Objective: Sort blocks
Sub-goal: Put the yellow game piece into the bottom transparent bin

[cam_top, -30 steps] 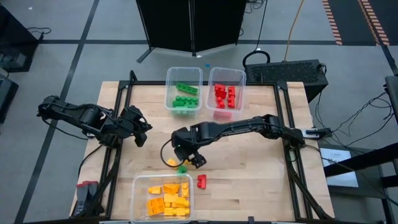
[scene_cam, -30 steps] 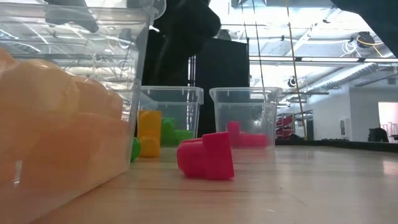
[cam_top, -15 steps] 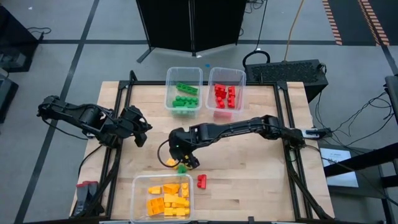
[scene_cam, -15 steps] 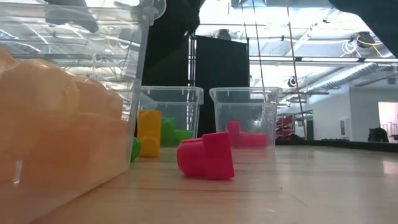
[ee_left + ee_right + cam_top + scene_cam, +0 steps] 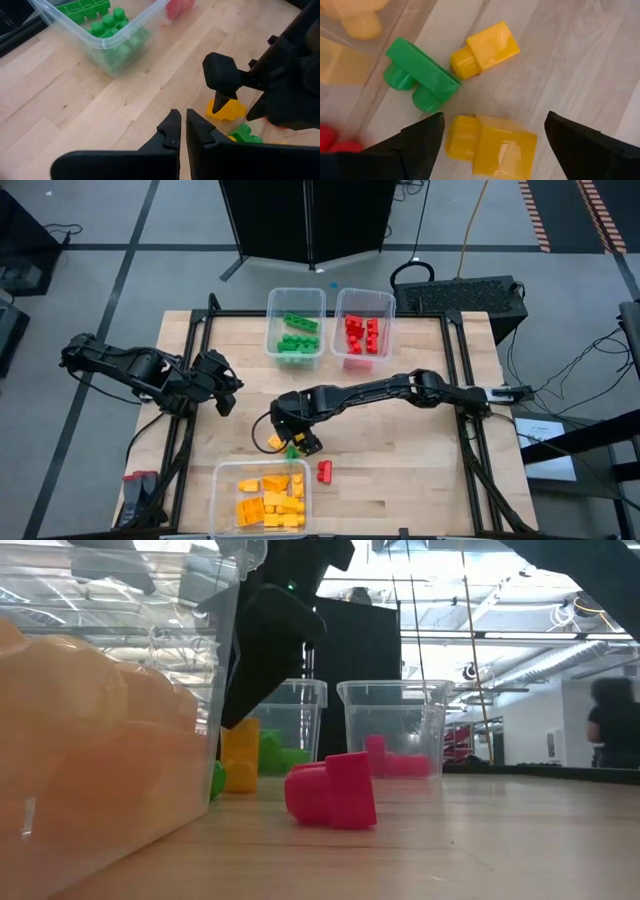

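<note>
My right gripper [image 5: 492,125] is open and hangs low over a small group of loose blocks near the yellow tub [image 5: 222,480]. Its fingers stand on either side of a yellow block [image 5: 492,147] lying on the table. Close by lie a second yellow block [image 5: 485,50] and a green block [image 5: 420,82], and a red block [image 5: 324,471] lies a little to the right. In the high view this gripper [image 5: 293,432] is above the yellow block [image 5: 275,442] and the green block [image 5: 292,451]. My left gripper [image 5: 181,131] is shut and waits at the table's left side [image 5: 226,388].
The green tub [image 5: 295,300] and the red tub [image 5: 363,300] stand at the far edge with sorted blocks inside. The yellow tub at the near edge holds several yellow-orange blocks. Bare wood lies between the tubs and to the right. A person shows far off in the room [image 5: 608,730].
My right gripper has shifted slightly toward the table's left and come down over the loose yellow and green blocks; in the low view its dark body now hangs in front of the far tubs. The blocks have stayed where they were.
</note>
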